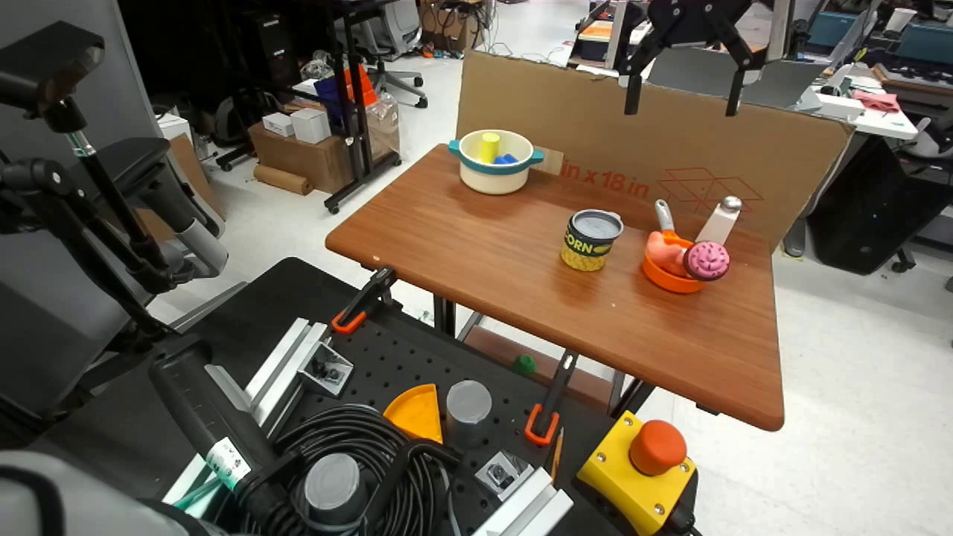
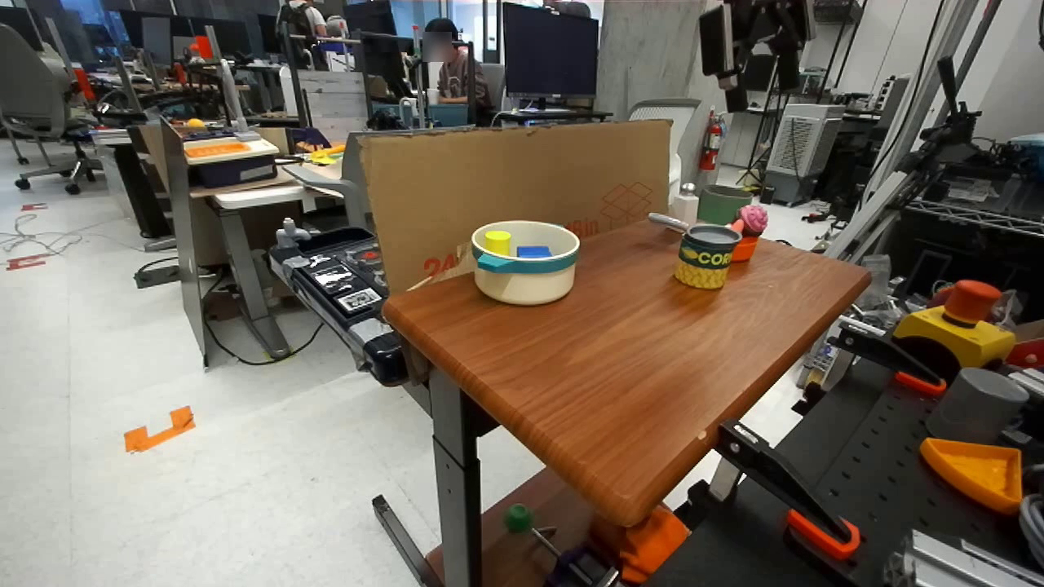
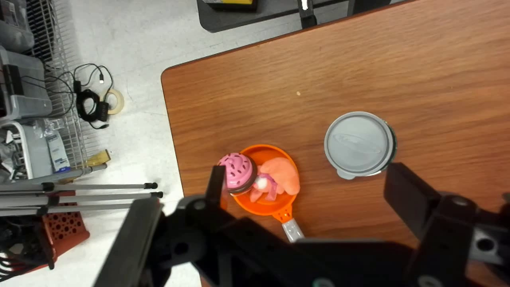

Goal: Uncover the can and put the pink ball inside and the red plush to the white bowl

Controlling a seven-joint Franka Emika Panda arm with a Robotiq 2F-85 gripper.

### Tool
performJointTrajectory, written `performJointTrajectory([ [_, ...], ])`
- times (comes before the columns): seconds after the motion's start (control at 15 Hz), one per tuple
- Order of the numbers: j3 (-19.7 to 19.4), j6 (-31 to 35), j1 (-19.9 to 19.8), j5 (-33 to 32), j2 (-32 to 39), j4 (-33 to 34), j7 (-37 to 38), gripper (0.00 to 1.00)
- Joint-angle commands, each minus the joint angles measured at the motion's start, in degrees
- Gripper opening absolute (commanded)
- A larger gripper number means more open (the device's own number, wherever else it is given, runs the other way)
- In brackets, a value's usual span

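Note:
The can, yellow with a dark CORN band, stands upright on the table with a grey lid on top. The pink ball, domed with dark sprinkles, leans at the rim of the orange pan. In that pan lies the red plush, salmon-coloured, beside the ball. The white bowl with a teal rim sits at the table's far end from the pan. High above the table, my gripper is open with nothing between its fingers. In the wrist view one finger overlaps the ball's edge, well above it.
A yellow cylinder and a blue piece lie inside the white bowl. Behind the pan stands a white shaker with a silver cap. A cardboard sheet rises along the table's back edge. Clamps grip the black pegboard's edge.

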Motion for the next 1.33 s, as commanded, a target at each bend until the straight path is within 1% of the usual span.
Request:
performJointTrajectory([
  [0.0, 0.9, 2.5, 0.0, -1.5, -3.0, -5.1, -1.2, 1.00],
  [0.13, 1.1, 3.4, 0.1, -1.5, -3.3, -6.7, -0.6, 1.00],
  [0.27, 1.0, 4.8, 0.5, -2.9, -3.5, -8.0, 3.0, 1.00],
  [0.33, 1.0, 7.8, 0.2, -0.9, -4.0, -9.1, 6.1, 1.00],
  [0.4, 0.9, 8.9, 0.3, -1.2, -4.0, -9.5, 7.5, 1.00],
  [0.53, 0.6, 13.2, 0.1, 0.2, -4.1, -10.7, 11.8, 1.00],
  [0.67, 0.3, 17.2, 0.1, 0.2, -3.8, -11.8, 16.4, 1.00],
  [0.8, 0.1, 19.2, 0.3, -0.3, -3.3, -12.4, 19.8, 1.00],
  [0.93, 0.2, 16.5, 0.2, 1.6, -2.6, -11.9, 20.4, 1.00],
  [1.0, 0.5, 15.1, -0.2, 3.5, -2.3, -11.6, 18.9, 1.00],
  [1.13, 0.6, 14.4, -0.7, 7.3, -1.9, -11.6, 16.9, 1.00],
  [1.27, 0.5, 13.8, -0.7, 9.3, -1.6, -11.5, 16.9, 1.00],
])
